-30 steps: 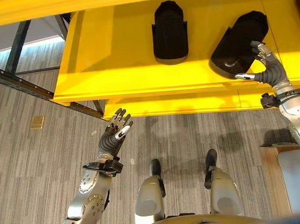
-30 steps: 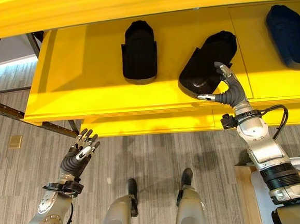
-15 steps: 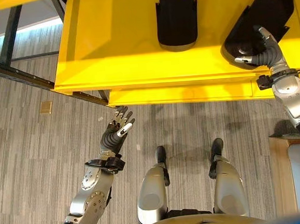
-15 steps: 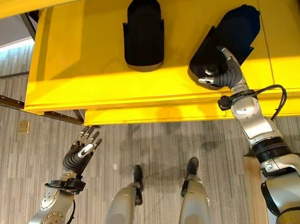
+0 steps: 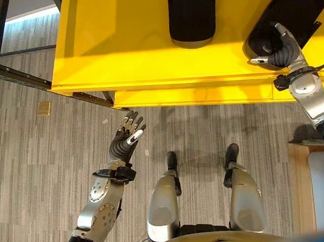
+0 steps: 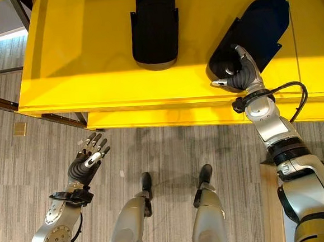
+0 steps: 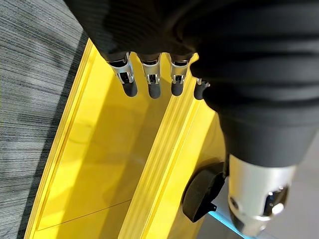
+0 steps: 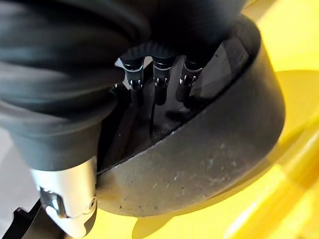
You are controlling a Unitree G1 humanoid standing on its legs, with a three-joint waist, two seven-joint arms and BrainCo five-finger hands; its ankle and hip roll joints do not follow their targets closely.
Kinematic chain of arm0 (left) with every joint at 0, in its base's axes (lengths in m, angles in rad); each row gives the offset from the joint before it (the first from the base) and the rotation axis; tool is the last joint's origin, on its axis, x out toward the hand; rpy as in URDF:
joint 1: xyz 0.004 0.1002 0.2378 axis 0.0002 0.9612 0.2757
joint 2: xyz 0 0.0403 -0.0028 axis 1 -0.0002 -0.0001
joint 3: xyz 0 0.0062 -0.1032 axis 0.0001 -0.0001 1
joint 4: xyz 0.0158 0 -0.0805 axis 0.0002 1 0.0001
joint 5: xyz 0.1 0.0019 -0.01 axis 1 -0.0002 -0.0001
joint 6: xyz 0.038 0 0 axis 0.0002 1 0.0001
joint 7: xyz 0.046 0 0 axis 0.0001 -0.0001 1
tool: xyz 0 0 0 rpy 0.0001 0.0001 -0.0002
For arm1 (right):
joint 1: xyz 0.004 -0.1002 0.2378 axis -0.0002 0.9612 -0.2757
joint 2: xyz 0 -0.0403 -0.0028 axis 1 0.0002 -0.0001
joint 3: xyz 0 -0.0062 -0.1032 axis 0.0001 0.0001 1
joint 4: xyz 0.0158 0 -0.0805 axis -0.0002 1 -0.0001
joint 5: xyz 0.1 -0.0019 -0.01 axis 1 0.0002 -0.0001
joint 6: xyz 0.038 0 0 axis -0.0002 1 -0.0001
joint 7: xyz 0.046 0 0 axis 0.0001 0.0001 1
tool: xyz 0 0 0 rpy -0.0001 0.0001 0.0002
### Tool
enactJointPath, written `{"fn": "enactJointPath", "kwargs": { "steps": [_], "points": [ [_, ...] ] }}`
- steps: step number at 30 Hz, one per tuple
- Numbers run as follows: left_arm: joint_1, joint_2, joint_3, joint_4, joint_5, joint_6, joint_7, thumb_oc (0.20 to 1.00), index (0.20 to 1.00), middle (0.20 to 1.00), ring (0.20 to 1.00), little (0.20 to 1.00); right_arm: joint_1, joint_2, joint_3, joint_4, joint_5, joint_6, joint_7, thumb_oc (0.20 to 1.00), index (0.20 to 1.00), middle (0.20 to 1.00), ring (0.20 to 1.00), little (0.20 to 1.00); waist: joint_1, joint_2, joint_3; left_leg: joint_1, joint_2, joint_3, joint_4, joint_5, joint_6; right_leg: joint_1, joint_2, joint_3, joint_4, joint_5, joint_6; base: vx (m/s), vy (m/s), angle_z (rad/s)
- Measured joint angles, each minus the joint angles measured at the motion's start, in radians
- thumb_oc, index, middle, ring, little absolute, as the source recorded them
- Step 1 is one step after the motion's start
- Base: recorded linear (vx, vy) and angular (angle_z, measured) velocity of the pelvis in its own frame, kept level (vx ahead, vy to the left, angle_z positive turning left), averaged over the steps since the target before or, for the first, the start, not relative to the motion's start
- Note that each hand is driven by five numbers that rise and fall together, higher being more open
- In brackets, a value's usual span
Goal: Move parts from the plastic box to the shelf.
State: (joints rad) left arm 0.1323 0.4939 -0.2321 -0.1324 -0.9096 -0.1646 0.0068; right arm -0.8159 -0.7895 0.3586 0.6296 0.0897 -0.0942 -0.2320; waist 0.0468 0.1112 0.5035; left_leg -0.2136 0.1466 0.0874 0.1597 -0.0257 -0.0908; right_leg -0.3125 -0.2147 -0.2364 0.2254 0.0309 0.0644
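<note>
reaching up and forward, the right arm stretches to the yellow shelf (image 5: 128, 51), and the right hand (image 6: 242, 75) sits on the near end of a black part (image 6: 253, 32). this part lies slanted on the shelf, near the front edge. in the right wrist view the fingers (image 8: 159, 74) dip down inside the hollow of the part, over its thick black rim, and the thumb (image 8: 67, 191) stays outside the rim. the fingertips are hidden inside, so i cannot tell if the hand is holding the part or only touching it.

another black part (image 5: 191, 12) lies straight on the shelf, to the left of the slanted one and well apart from it. no hand is near it.

the left arm is bent and held low, out over the grey floor (image 5: 36, 159), in front of the shelf and a little above its level. the left hand (image 5: 125, 140) points forward and down toward the shelf with its fingers straight and a little spread. it holds nothing and touches nothing. in the left wrist view its fingers (image 7: 152, 82) stick out in a row toward the yellow shelf edge.
</note>
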Motion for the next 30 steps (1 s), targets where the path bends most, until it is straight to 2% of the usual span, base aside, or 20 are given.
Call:
{"fn": "enactJointPath", "kwargs": {
  "steps": [4,10,16,19,20,25,30],
  "points": [
    [-0.001,0.0,0.0,0.0,0.019,0.0,0.001,1.0,1.0,1.0,1.0,1.0,-0.038,0.001,0.013,0.031,-0.02,0.0,-0.007,1.0,1.0,1.0,1.0,1.0,0.001,-0.014,0.009,-0.015,0.0,-0.002,0.0,0.008,-0.001,-0.024,-0.003,0.001,0.021,-0.005,-0.004,0.0,0.0,0.0],
    [-0.001,-0.001,0.0,-0.001,0.029,-0.002,0.005,1.0,1.0,1.0,1.0,1.0,-0.087,-0.001,0.039,0.104,-0.042,0.007,-0.007,1.0,1.0,1.0,1.0,1.0,0.0,-0.016,0.01,-0.016,-0.001,-0.002,0.0,0.01,-0.001,-0.029,-0.004,0.001,0.03,-0.007,-0.005,0.0,0.0,0.0],
    [-0.002,-0.001,0.001,-0.001,0.035,-0.005,0.009,1.0,1.0,1.0,1.0,1.0,-0.113,-0.019,0.069,0.119,-0.144,0.013,-0.012,1.0,1.0,1.0,1.0,1.0,-0.002,-0.029,0.014,-0.042,0.0,-0.011,0.0,0.014,0.001,-0.053,-0.004,0.0,0.036,-0.009,-0.006,0.01,0.0,0.02],
    [-0.007,-0.001,0.002,-0.001,0.037,-0.008,0.013,1.0,1.0,1.0,1.0,1.0,-0.173,-0.142,0.27,0.093,-0.272,0.048,0.021,1.0,1.0,1.0,1.0,1.0,0.001,-0.034,0.017,-0.05,0.0,-0.013,-0.005,0.021,-0.003,-0.063,-0.003,-0.001,0.037,-0.008,-0.008,0.0,0.0,0.0],
    [-0.008,-0.001,0.001,-0.001,0.037,-0.01,0.013,1.0,1.0,1.0,1.0,1.0,-0.183,-0.162,0.283,0.105,-0.321,0.049,0.026,1.0,1.0,1.0,1.0,1.0,0.005,-0.035,0.017,-0.05,0.0,-0.014,-0.008,0.022,-0.003,-0.063,-0.004,-0.002,0.037,-0.008,-0.008,0.0,0.0,0.0],
    [-0.031,-0.001,0.001,-0.001,0.039,-0.018,0.015,1.0,1.0,1.0,1.0,1.0,-0.239,-0.168,0.343,0.136,-0.496,0.06,0.043,1.0,1.0,1.0,1.0,1.0,0.001,-0.036,0.018,-0.049,-0.002,-0.013,-0.008,0.023,-0.004,-0.063,-0.005,-0.002,0.037,-0.008,-0.008,0.0,0.0,0.0],
    [-0.041,-0.012,0.0,-0.001,0.04,-0.02,0.021,1.0,1.0,1.0,1.0,1.0,-0.271,-0.165,0.387,0.15,-0.592,0.075,0.055,1.0,1.0,1.0,1.0,1.0,0.0,-0.036,0.017,-0.049,-0.001,-0.013,-0.005,0.023,-0.005,-0.063,-0.005,-0.001,0.04,-0.007,-0.008,0.0,0.0,0.0]
  ]
}}
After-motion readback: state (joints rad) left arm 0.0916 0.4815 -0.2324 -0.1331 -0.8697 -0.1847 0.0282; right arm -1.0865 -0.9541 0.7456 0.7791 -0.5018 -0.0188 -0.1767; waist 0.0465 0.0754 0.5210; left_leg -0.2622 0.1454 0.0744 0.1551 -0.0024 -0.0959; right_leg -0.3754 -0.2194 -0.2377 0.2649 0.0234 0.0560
